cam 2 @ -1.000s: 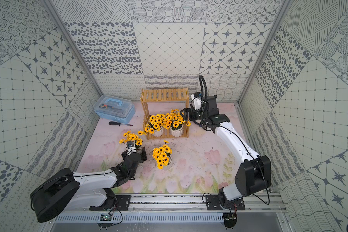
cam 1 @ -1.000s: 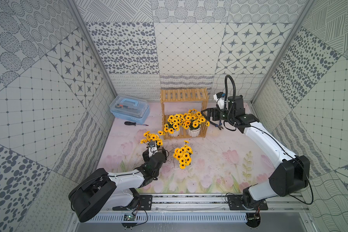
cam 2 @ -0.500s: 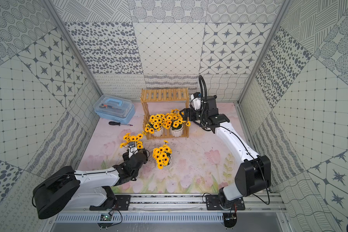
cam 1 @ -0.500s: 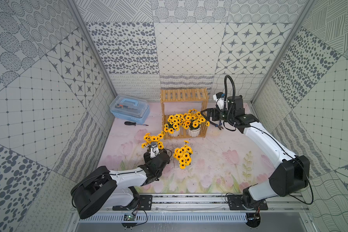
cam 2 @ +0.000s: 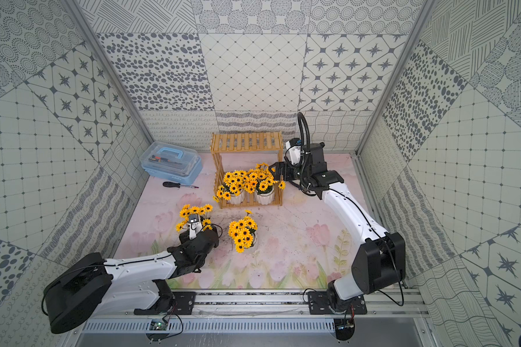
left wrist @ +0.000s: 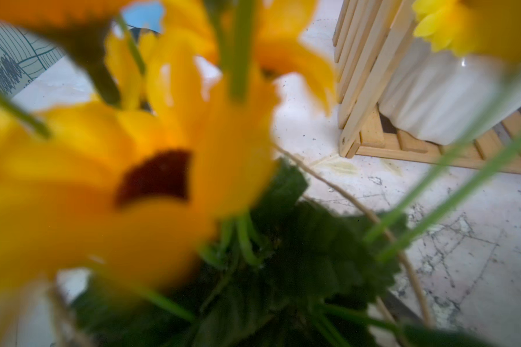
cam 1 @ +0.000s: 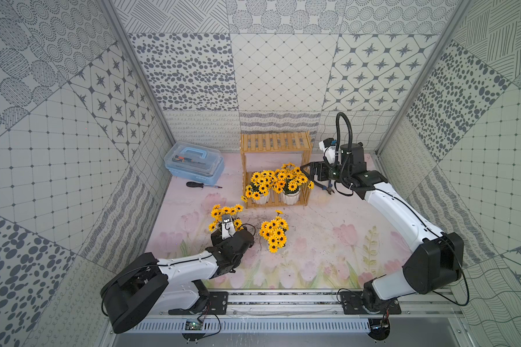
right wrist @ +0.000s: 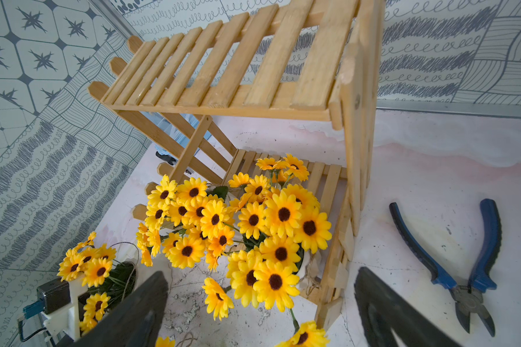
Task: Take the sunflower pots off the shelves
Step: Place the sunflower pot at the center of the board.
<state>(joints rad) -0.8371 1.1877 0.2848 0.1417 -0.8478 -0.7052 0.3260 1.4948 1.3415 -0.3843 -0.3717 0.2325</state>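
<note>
Nearest, the left gripper [cam 1: 224, 229] is buried under the blooms of the left pot [cam 1: 226, 214]. In both top views that pot has drifted slightly nearer and lower over the last second, and the forearm lies flatter. This looks like the end of a set-down onto the mat [cam 1: 328, 240]. Its fingers are hidden, and the left wrist view is filled with blurred petals and leaves, but it has let go of the pot, and the pot rests on the mat. Just beside it stands the loose pot [cam 1: 273, 233], free on the mat. So two pots are off the shelf [cam 1: 275, 141]. Beyond, two shelf pots [cam 1: 260, 198] [cam 1: 291, 196] sit side by side on the lower tier, and the top tier is bare. The right gripper [right wrist: 259, 282] has not moved. It hangs spread wide and empty at the shelf's right end, above the nearer shelf pot, and is probably ready to take it next. Pliers [right wrist: 463, 270] lie by that end, and the toolbox [cam 1: 193, 162] and screwdriver [cam 1: 202, 185] lie farther left.
</note>
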